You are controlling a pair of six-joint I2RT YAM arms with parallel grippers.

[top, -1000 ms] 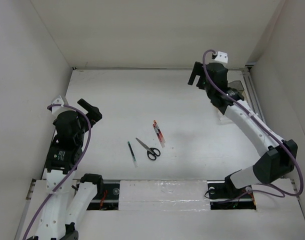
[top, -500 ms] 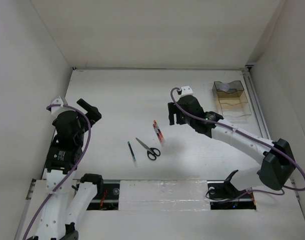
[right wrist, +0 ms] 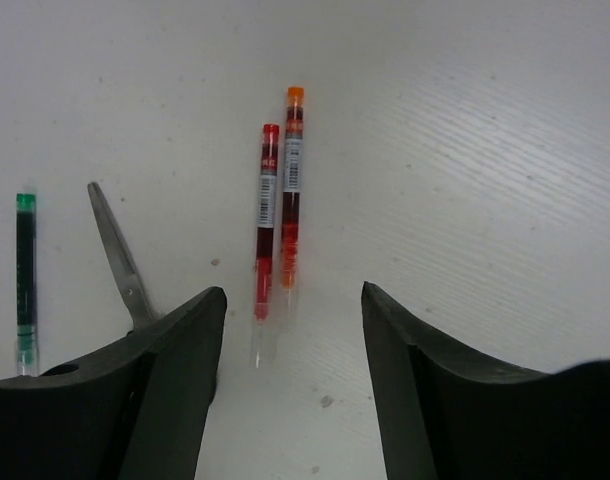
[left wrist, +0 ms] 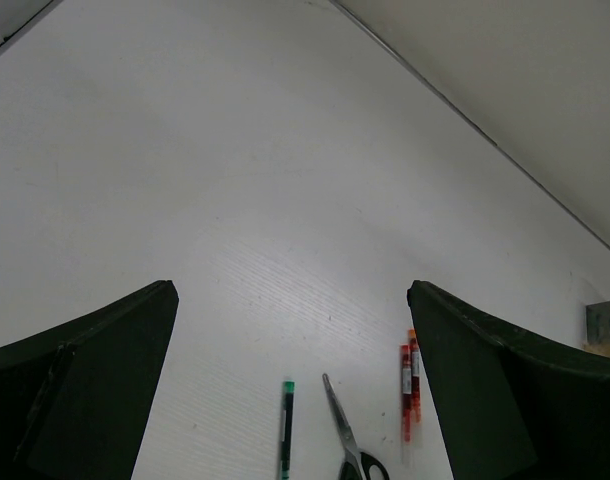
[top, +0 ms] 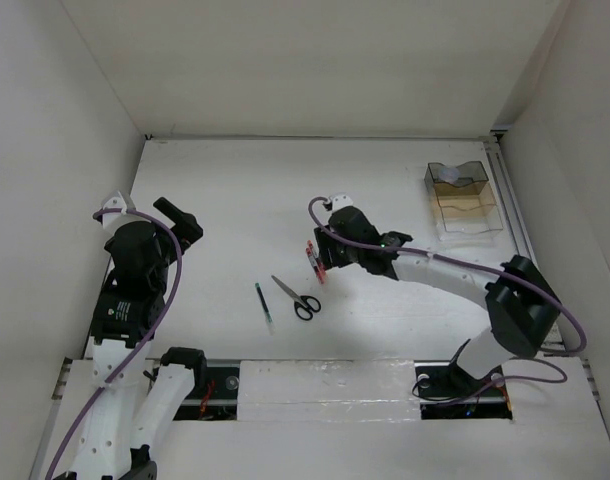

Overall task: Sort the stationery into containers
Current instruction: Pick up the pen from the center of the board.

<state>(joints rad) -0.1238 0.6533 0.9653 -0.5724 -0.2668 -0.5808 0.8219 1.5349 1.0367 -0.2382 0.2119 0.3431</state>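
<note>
Two thin pens lie side by side mid-table, a red-and-white pen (right wrist: 266,235) and an orange one (right wrist: 290,200). My right gripper (right wrist: 290,325) hangs low over their clear near ends, open, its fingers straddling them without touching. In the top view this gripper (top: 320,256) covers part of the red pens (top: 314,262). Left of them lie black-handled scissors (top: 297,298) and a dark green-capped pen (top: 264,305). The smoky-brown organiser (top: 466,203) stands at the back right with a pale roll (top: 450,175) inside. My left gripper (top: 181,221) is raised at the left, open and empty.
White walls close in the table on the left, back and right. The left wrist view looks down on the dark pen (left wrist: 285,430), scissors (left wrist: 338,425) and red pens (left wrist: 408,385) from a distance. A gap with cables runs along the near edge (top: 215,390).
My right arm has swung from the organiser at the back right down to the red pens mid-table, and its jaws have narrowed. The left arm has not moved.
</note>
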